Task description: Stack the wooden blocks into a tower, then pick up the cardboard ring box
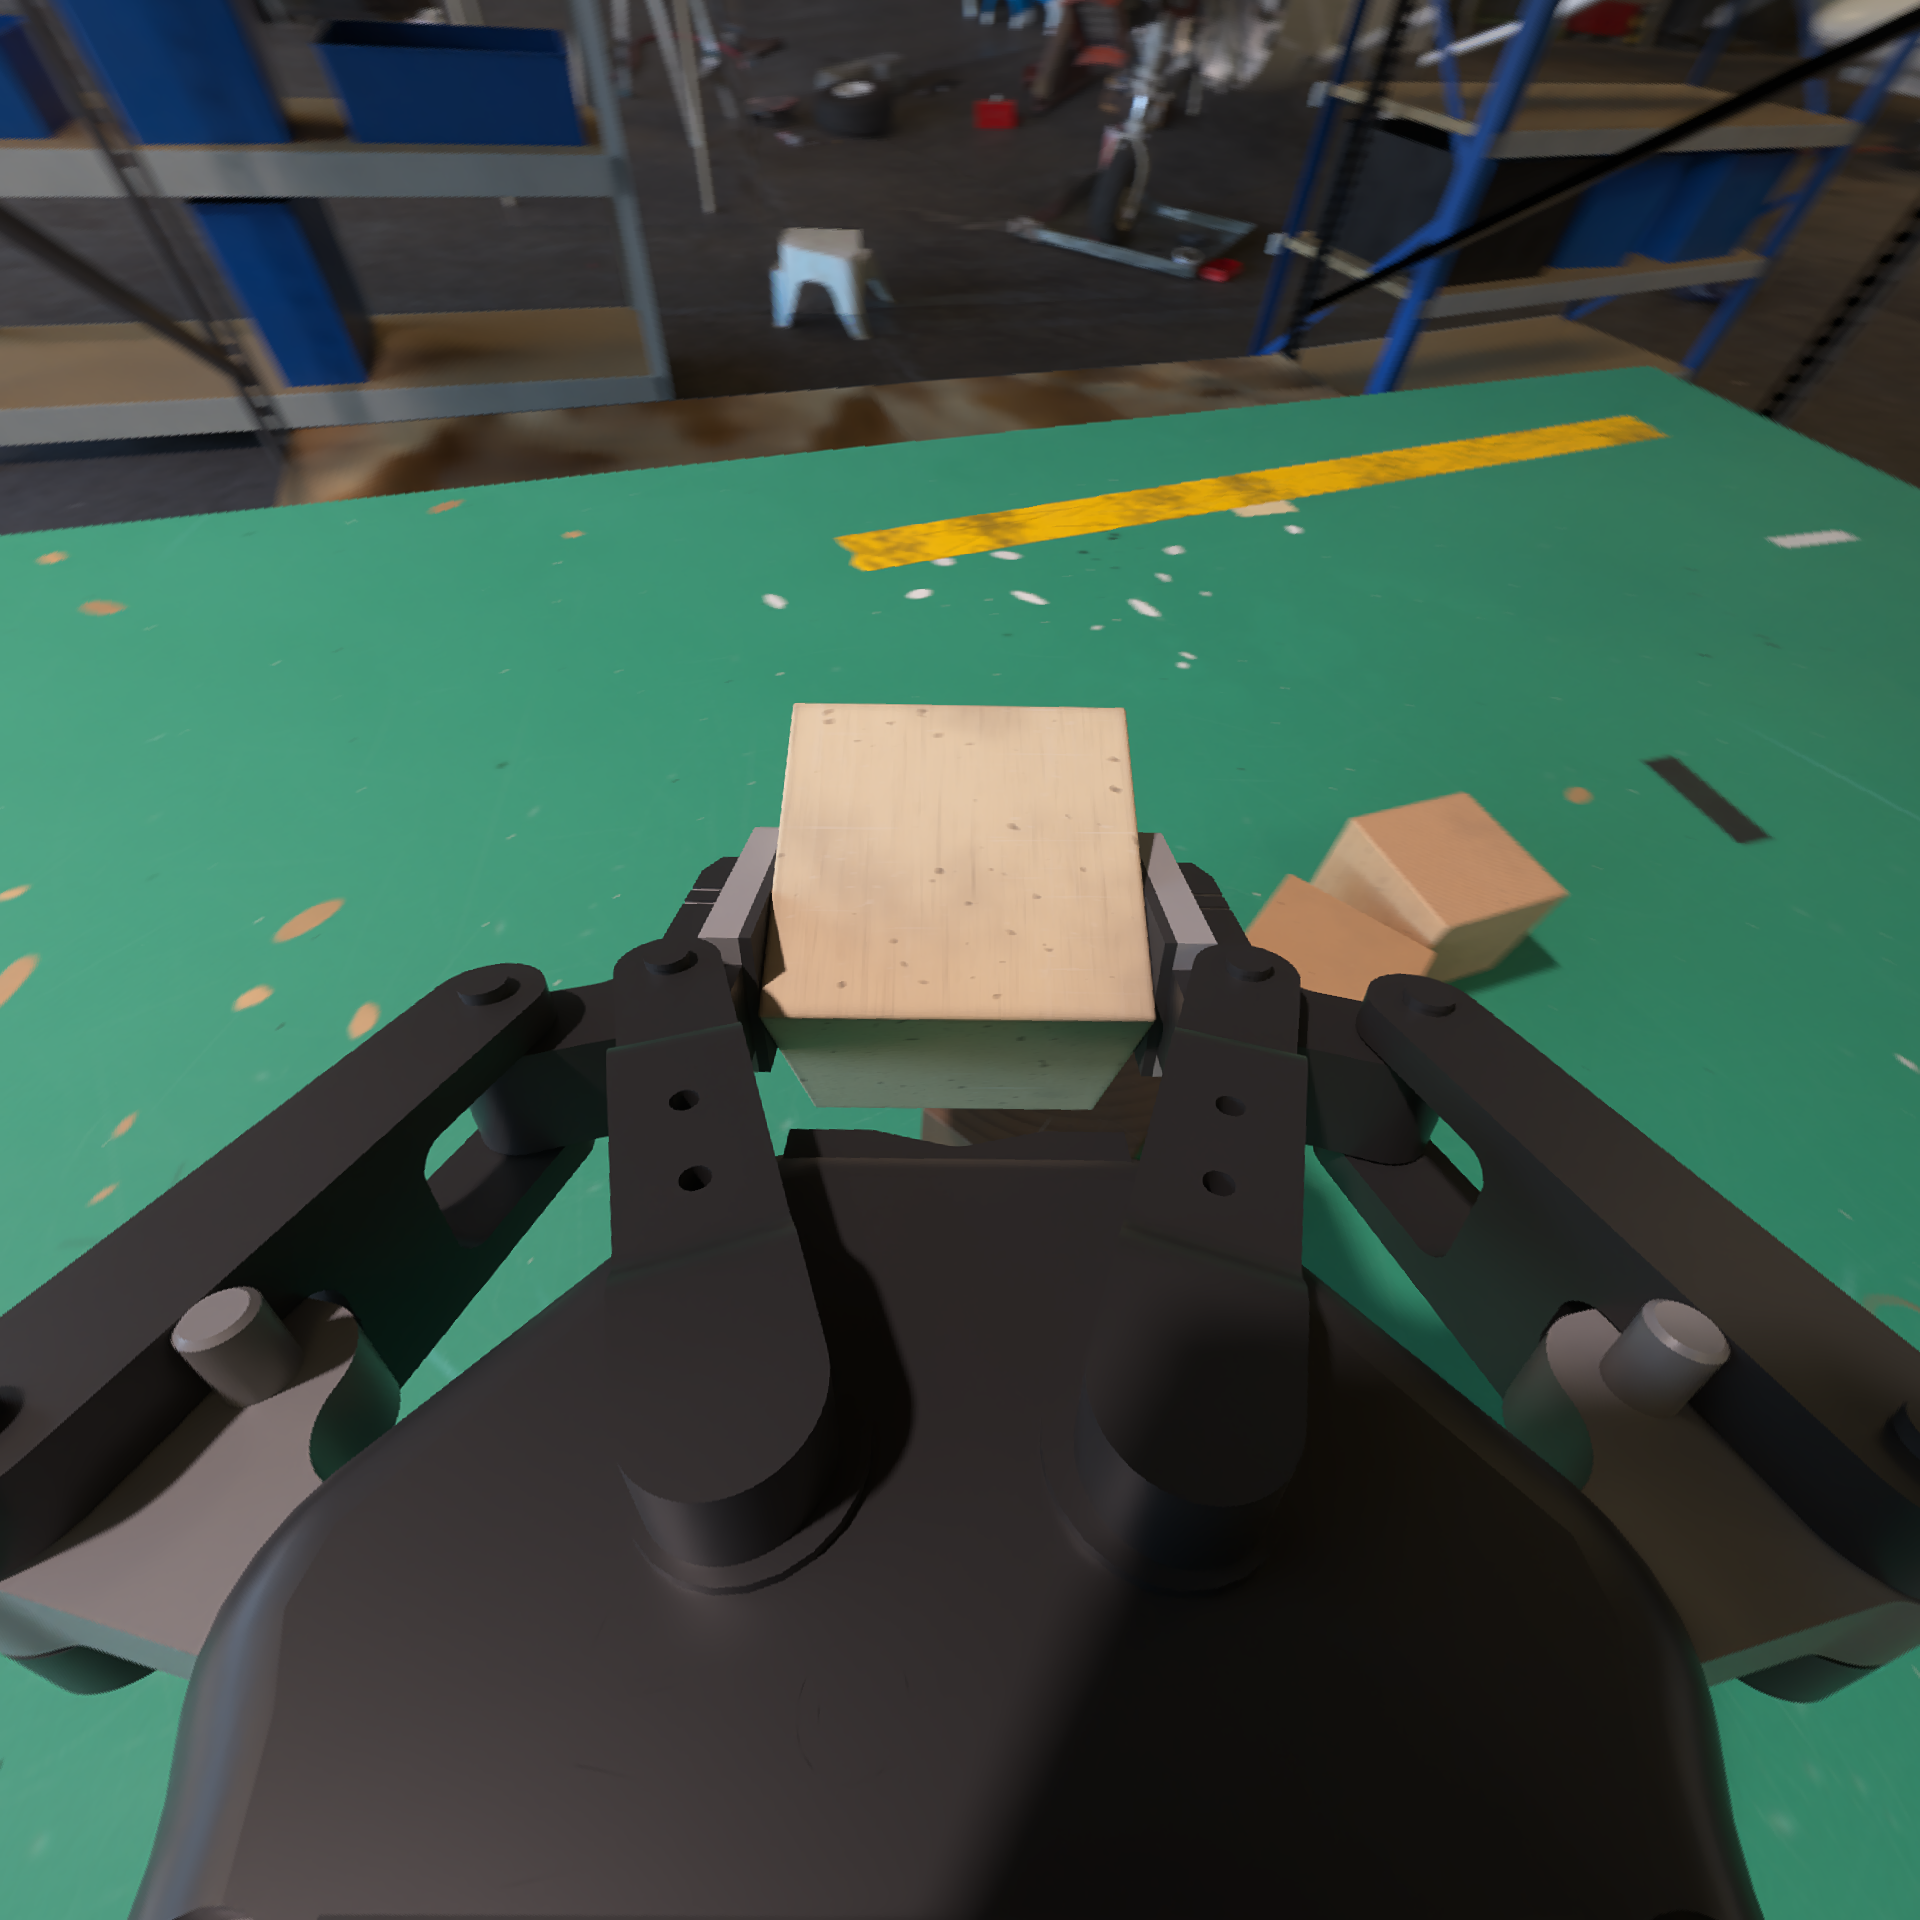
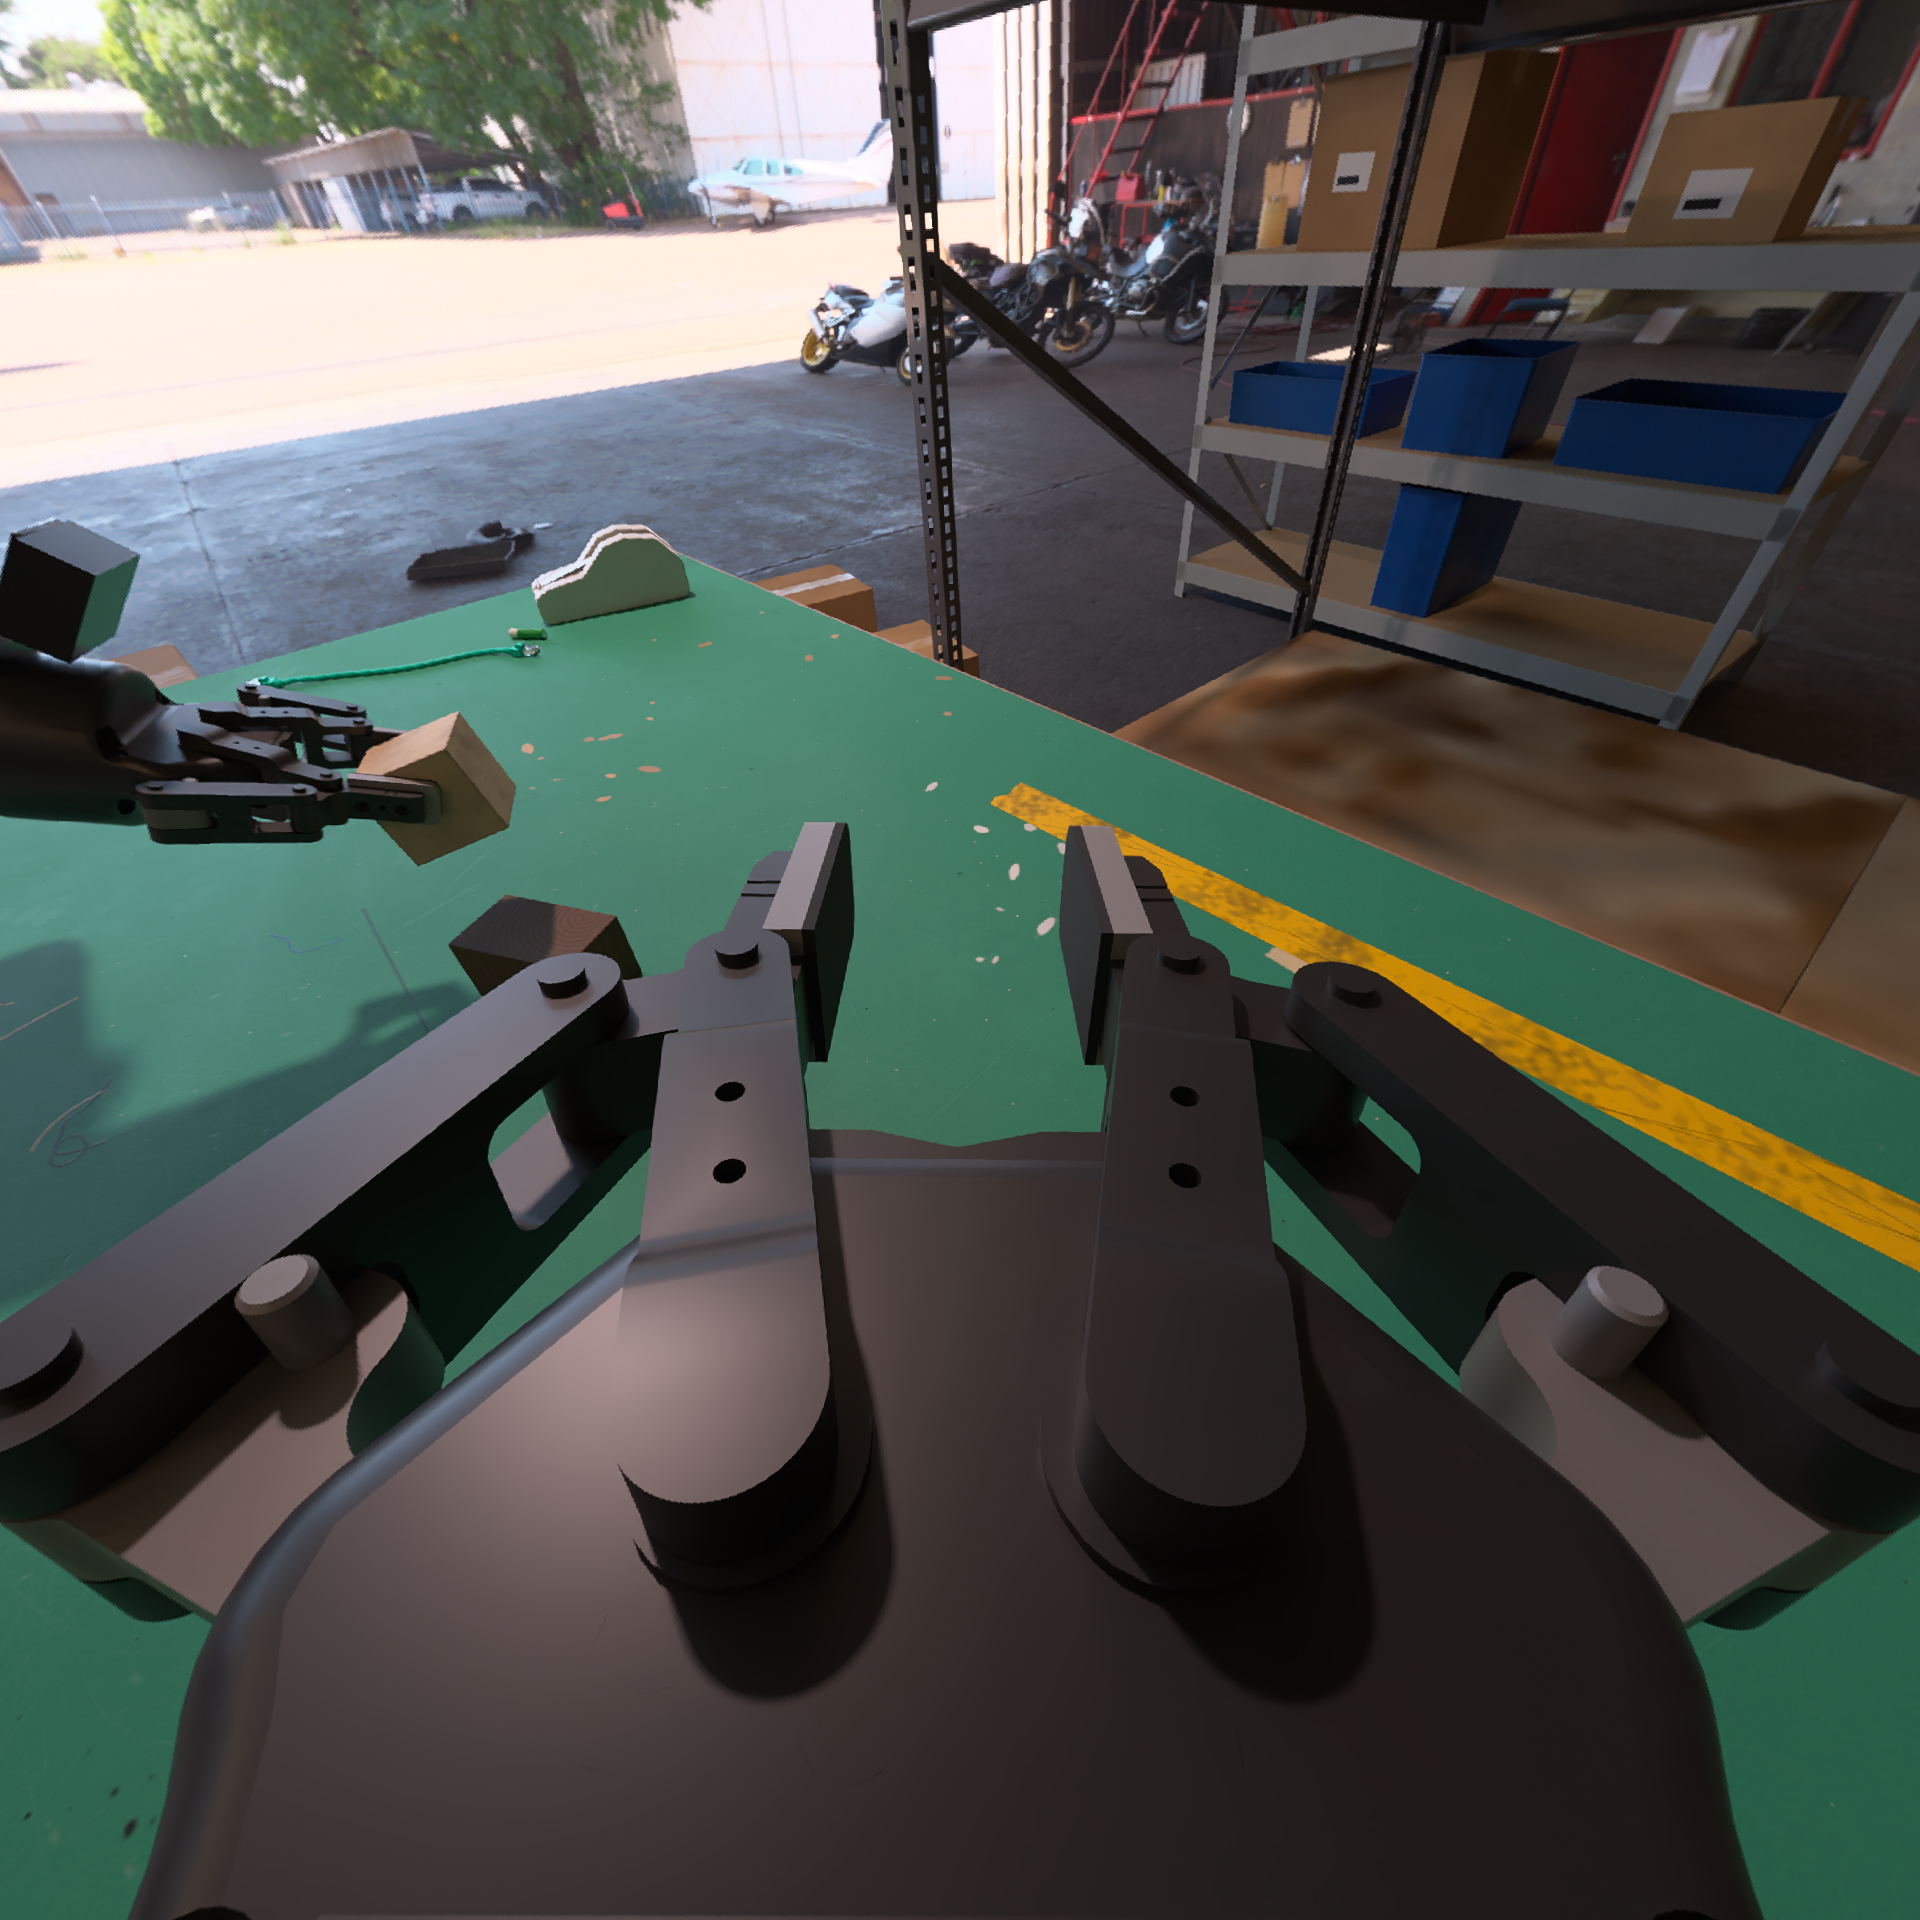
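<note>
My left gripper point(image 1: 956, 894) is shut on a pale wooden block point(image 1: 951, 790) and holds it above the green table point(image 1: 416, 727). A dark brown block point(image 1: 1039, 1127) shows just below it. To its right a tan block point(image 1: 1455, 873) lies tilted against another tan block point(image 1: 1325, 940). In the right wrist view the left gripper point(image 2: 400, 805) holds the pale block point(image 2: 447, 779) in the air at the left, above the dark block point(image 2: 540, 935). My right gripper point(image 2: 956, 935) is open and empty over the table. I cannot pick out a cardboard ring box in either view.
A yellow stripe point(image 2: 1455, 1039) runs along the table near its right edge. A white shaped piece point(image 2: 613, 571) and a green cord point(image 2: 395, 665) lie at the far corner. Metal shelving point(image 2: 1507, 468) with blue bins stands beyond the table.
</note>
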Available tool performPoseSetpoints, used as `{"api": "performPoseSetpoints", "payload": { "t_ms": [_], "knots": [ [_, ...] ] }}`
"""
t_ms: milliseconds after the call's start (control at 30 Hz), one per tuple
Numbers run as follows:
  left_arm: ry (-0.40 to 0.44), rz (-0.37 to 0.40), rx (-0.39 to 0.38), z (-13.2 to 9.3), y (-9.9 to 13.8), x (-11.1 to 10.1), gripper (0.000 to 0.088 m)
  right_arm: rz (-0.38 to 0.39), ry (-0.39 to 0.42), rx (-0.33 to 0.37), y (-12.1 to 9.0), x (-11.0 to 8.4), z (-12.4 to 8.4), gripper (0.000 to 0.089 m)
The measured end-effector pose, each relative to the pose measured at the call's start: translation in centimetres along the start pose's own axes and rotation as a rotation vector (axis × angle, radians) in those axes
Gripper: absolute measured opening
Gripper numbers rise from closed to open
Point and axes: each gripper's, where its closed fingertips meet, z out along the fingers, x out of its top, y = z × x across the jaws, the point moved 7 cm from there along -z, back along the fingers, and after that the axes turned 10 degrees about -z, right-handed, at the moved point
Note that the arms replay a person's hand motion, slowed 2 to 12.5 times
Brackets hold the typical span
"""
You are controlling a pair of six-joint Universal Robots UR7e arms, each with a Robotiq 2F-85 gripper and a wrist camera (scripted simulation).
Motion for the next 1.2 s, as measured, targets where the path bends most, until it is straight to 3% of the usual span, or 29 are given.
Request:
{"api": "performPoseSetpoints", "payload": {
  "t_ms": [133,467,900,1200],
  "knots": [
    [-0.019,0.036,-0.123,-0.3,0.6,0.4,0.0518,-0.001,-0.003,0.006,-0.1,0.0,0.1,0.0366],
    [-0.062,0.101,-0.307,-0.3,1.3,1.2,0.0518,-0.007,-0.017,0.016,-0.2,-0.2,0.5,0.0366],
    [-0.152,0.19,-0.416,0.6,1.2,0.8,0.0518,-0.012,-0.04,0.024,-0.3,-0.5,0.9,0.0366],
    [-0.201,0.273,-0.419,1.5,1.0,-0.3,0.0518,-0.02,-0.054,0.029,-0.4,-0.6,1.2,0.0366]
  ]
}}
